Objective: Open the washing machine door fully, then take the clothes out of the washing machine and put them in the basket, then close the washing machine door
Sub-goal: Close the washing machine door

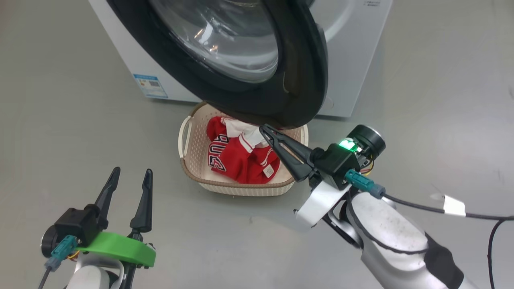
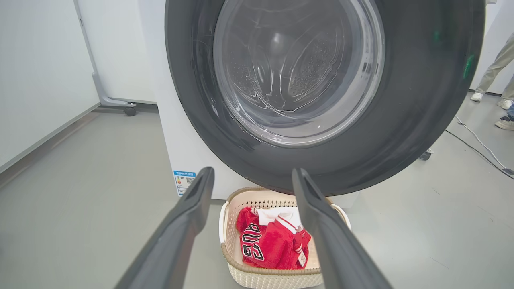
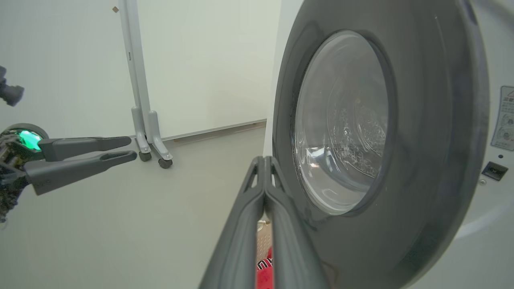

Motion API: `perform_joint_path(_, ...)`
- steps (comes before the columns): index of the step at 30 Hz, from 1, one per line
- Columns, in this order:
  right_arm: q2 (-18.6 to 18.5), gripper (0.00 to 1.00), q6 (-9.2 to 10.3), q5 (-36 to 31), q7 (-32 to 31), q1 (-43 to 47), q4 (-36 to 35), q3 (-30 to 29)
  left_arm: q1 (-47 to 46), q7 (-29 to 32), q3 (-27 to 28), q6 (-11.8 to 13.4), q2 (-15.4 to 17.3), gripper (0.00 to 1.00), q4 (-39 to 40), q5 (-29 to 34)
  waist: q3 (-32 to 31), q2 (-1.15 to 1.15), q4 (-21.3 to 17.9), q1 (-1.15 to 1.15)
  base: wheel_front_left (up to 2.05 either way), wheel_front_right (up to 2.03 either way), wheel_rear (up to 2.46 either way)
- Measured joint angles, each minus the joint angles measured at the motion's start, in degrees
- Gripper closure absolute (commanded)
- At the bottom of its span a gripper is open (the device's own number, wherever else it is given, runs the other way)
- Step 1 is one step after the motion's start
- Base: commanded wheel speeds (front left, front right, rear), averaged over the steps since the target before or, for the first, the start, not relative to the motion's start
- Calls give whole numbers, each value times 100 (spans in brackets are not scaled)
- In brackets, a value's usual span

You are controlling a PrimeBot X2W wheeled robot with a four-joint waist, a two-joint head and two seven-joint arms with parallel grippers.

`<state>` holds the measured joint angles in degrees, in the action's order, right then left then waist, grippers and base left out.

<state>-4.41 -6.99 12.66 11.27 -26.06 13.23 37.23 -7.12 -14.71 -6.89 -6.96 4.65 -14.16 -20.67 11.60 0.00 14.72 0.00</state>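
The washing machine [image 1: 357, 56] stands white and boxy on the grey floor [image 1: 60, 120], with a small blue label [image 1: 150, 86] low on its front. The washing machine door [image 1: 299, 80] is not flush with it. The black rim stands out at an angle, its thick edge showing on the robot's right, and the glass bowl bulges outward. Its lower edge hangs over the far end of the basket [image 1: 188, 160], which sits on the floor right in front of the machine. The clothes [image 1: 241, 160] lie bunched inside the basket, red with white trim and black-and-white lettering, a small tag turned up.

The right tool [image 1: 264, 129] has its two dark fingers pressed tight together, pinching nothing. Its tip is up just under the door's lower rim, above the basket's right side; whether it touches the rim I cannot tell. The left tool [image 1: 132, 171] hangs well back on the robot's left, fingers spread wide and empty, pointing toward the basket and door. Off to the right, beyond a cable [image 2: 478, 144] on the floor, a person's legs [image 2: 496, 68] stand.
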Motion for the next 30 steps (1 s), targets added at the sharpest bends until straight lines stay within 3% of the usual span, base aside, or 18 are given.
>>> perform_joint_path(7, -153, 100, 0, -4, -146, -523, 416, -43, -199, 0, -67, 0, -29, 0, 101, -142, 407, 0, 179, 0, 0, 0, 0)
perform_joint_path(24, -512, 100, 9, 3, -134, -1811, 1082, -916, -779, 0, -342, 0, -169, 0, 225, -288, 1373, 0, 470, 0, 0, 0, 0)
perform_joint_path(30, -773, 100, 119, -13, -86, -2346, 1318, -1251, -854, 0, -615, 0, -191, 0, 219, -304, 1582, 0, 508, 0, 0, 0, 0)
